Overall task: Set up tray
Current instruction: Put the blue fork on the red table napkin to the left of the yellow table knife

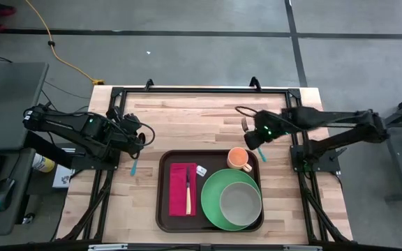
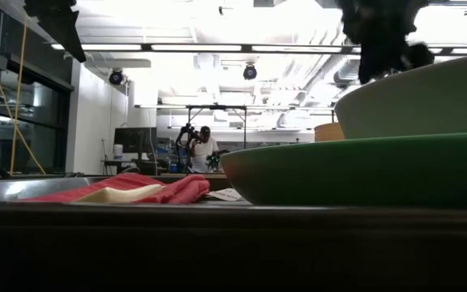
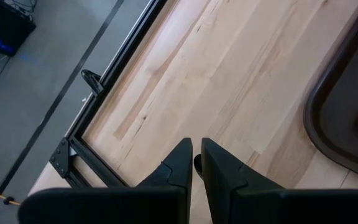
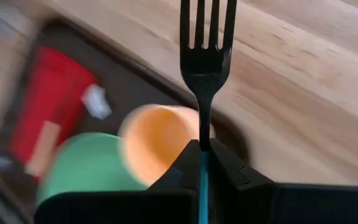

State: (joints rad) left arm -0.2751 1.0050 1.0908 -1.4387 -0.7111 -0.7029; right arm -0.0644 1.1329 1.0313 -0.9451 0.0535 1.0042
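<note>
The dark brown tray (image 1: 160,202) lies at the table's near middle. On it lie a red napkin (image 1: 179,188) with a pale-handled knife (image 1: 188,192), a green plate (image 1: 211,202) carrying a grey-green bowl (image 1: 241,202), and an orange cup (image 1: 239,159). My right gripper (image 1: 252,137) hovers just beyond the cup, shut on a black fork (image 4: 205,56) with a blue handle (image 1: 262,155). My left gripper (image 1: 139,143) hovers left of the tray's far left corner, slightly open, with a blue strip (image 1: 134,166) sticking out toward the near edge. My right gripper pinches the fork between its two fingers at the black neck (image 4: 204,134), where it meets the blue handle. The tines point forward past the fingertips, and the handle runs back between the fingers. The fork is lifted clear, above the cup's far side. My left gripper holds a small dark piece (image 3: 197,164) that barely shows between its fingertips. The blue strip seems to be the same utensil's handle, but the gripper hides the join. It is held clear above the bare wood.
A small white packet (image 1: 201,170) lies on the tray between napkin and cup. Bare wood (image 1: 187,118) spans the table's far half. A black frame (image 1: 201,89) edges the table. In the low view a person (image 2: 205,146) stands far off in the room.
</note>
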